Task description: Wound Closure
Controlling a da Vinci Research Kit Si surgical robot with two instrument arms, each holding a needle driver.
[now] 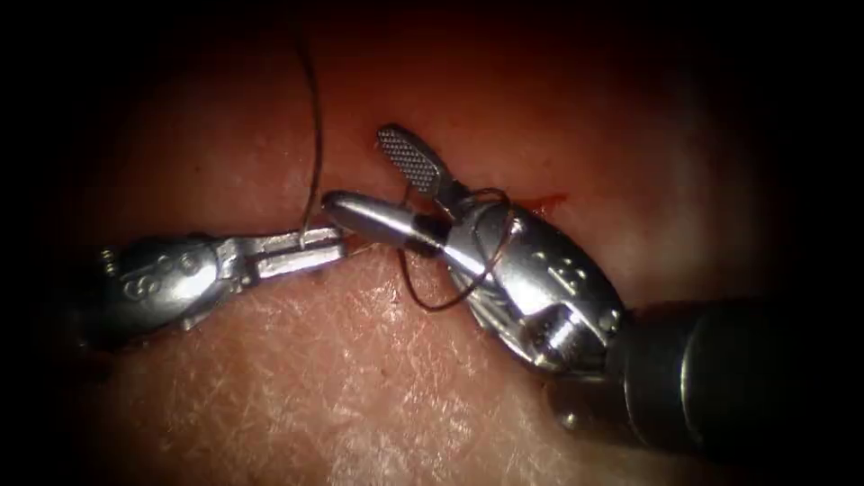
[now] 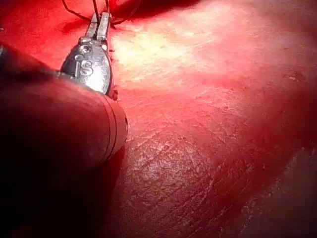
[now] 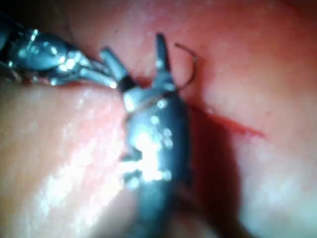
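Left end effector (image 1: 315, 247) is clenched on the thread (image 1: 315, 135) just left of the cut (image 1: 540, 200). Right end effector (image 1: 378, 175) is spread wide, grasping nothing, with thread looped round it. Needle: can't tell where; keep the loop on and the thread taut.

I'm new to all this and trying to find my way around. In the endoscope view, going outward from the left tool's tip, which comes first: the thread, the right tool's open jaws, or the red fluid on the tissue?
1. Thread: gripped in the left tool, running up.
2. Right tool: just right, jaws open.
3. Red fluid: farther right, along the cut.
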